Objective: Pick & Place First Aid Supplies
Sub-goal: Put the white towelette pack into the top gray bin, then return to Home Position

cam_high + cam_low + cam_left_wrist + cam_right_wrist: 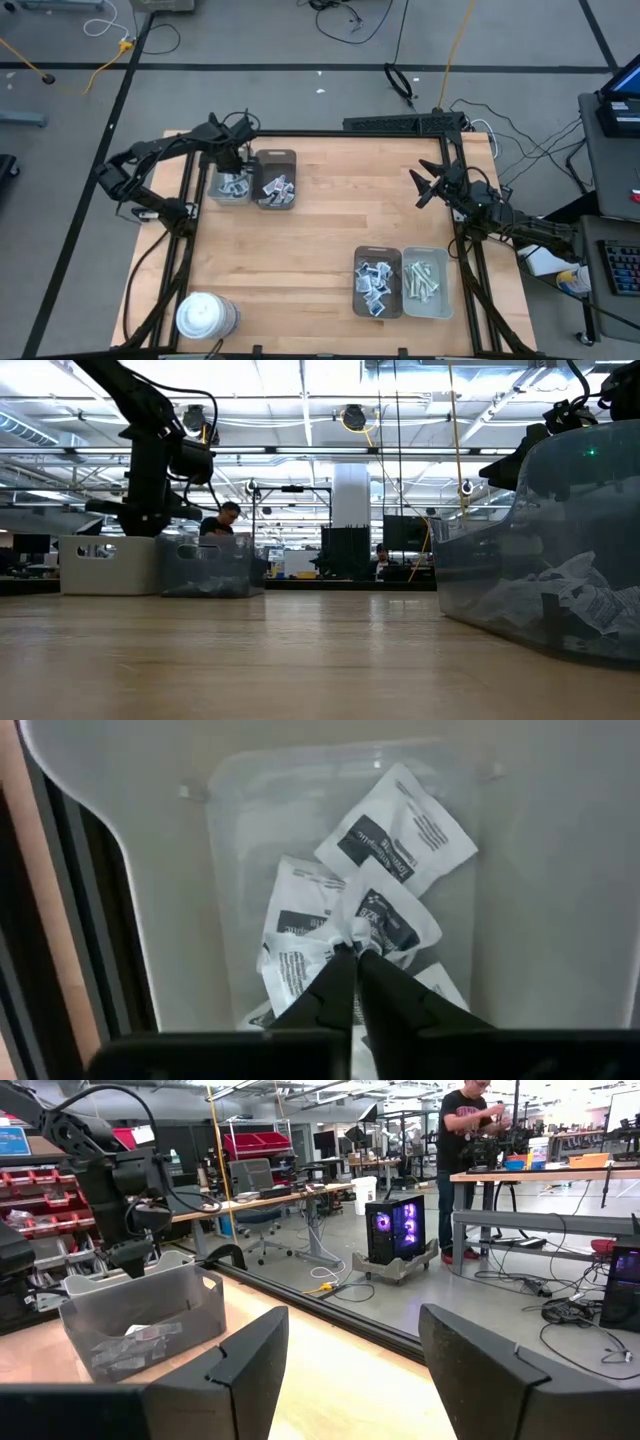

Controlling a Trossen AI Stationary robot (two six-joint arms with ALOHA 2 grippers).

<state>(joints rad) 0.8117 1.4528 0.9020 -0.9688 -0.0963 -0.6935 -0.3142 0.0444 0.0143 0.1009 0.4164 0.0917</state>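
On a pale wooden tabletop (300,230), the left pincer (352,960) reaches down into a white plastic bin (560,870) at the far left, its tips pinched together on a small flat square white packet with dark-blue print (385,915) atop a few others. More packets fill a neighbouring grey bin (276,182) and the left of two near-right trays (402,283). The right pincer (428,185) hovers at the far right edge, fingers spread apart and empty.

Both arms are dark, nearly black, built of slim tubes linked by chunky round joints, with thin black cables looping along them. The left gripper (356,958) ends in two matte black fingers (330,990) tapering to narrow points. The right gripper (352,1365) carries two broad, flat, angular black fingers (250,1360) with bevelled edges.
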